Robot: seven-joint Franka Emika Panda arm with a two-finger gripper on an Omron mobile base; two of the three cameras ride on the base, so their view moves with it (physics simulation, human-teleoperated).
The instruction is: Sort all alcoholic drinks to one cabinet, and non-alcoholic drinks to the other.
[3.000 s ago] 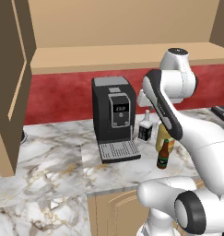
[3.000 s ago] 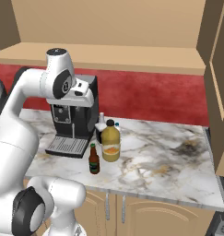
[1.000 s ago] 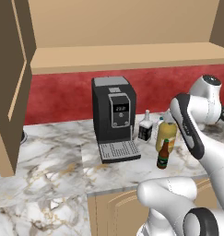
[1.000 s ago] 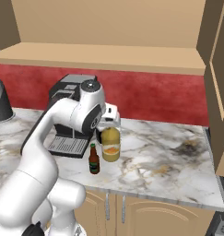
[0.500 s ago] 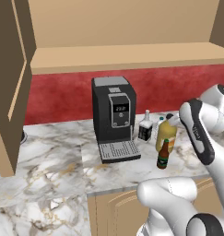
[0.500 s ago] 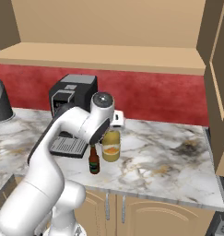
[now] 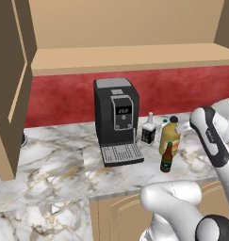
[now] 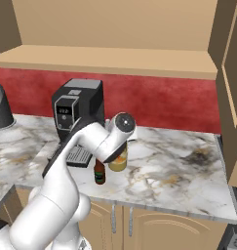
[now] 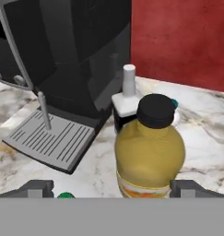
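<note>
The end effector is lining up, open, with the juice bottle — squeezing low on its body is looking safest.

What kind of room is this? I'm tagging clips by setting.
A simulated kitchen: marble counter, black coffee machine, open wall cabinet above, and drink bottles such as the juice bottle.

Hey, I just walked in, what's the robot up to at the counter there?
The robot arm is reaching for the juice bottle on the marble counter. Its open gripper sits up near the bottle's top, still short of the bottle, not yet closed on it. The squarish clear bottle stands just behind it, next to the coffee machine, and the beer bottle stands in front. The wall cabinet above is open, with no bottles on its shelf yet.
</note>
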